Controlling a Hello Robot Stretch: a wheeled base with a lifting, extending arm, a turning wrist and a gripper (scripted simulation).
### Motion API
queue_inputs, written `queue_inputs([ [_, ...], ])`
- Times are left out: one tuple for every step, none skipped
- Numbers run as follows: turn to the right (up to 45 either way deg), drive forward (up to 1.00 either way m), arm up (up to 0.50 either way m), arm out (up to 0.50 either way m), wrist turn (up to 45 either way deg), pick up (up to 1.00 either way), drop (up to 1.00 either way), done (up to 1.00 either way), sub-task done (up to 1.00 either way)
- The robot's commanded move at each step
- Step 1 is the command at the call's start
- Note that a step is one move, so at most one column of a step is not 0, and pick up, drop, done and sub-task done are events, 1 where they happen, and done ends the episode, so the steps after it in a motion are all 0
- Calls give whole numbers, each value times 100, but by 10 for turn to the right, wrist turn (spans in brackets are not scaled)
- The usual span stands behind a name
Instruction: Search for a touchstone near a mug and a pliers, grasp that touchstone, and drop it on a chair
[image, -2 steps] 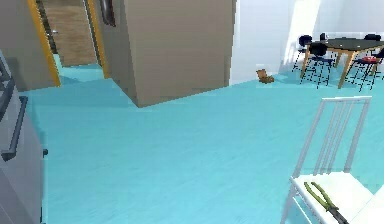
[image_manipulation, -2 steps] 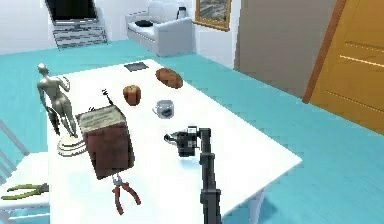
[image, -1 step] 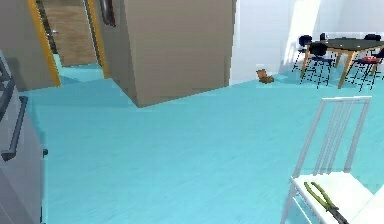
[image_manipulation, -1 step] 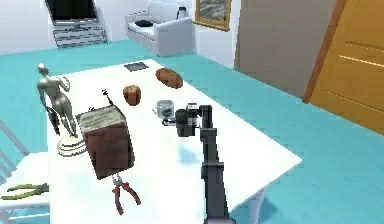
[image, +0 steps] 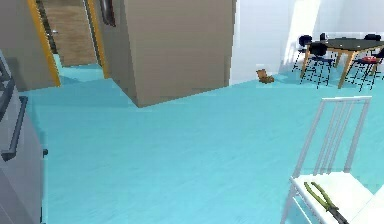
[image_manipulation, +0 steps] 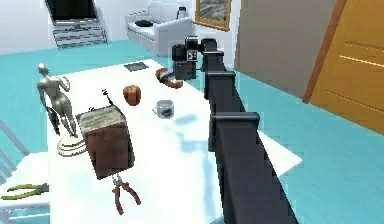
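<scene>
White table (image_manipulation: 175, 155), teal-floored room. Brown rounded lump (image_manipulation: 132, 94), taken as the likely touchstone, is set just left of the mug (image_manipulation: 163, 110). Red-handled pliers (image_manipulation: 125, 190) are laid on the mug's near side. Beyond the mug the gripper (image_manipulation: 177, 62) is extended, presumably for reach. Finger state and load cannot be told, a brown curved thing (image_manipulation: 172, 80) lying at its tip. White chair (image: 355, 190), apart from the mug, is judged the drop place.

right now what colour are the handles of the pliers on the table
Red; the pliers show best in the arm side view.
</scene>
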Motion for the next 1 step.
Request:
queue_inputs([
  [0,0,0,0,-450,0,0,0,0],
])
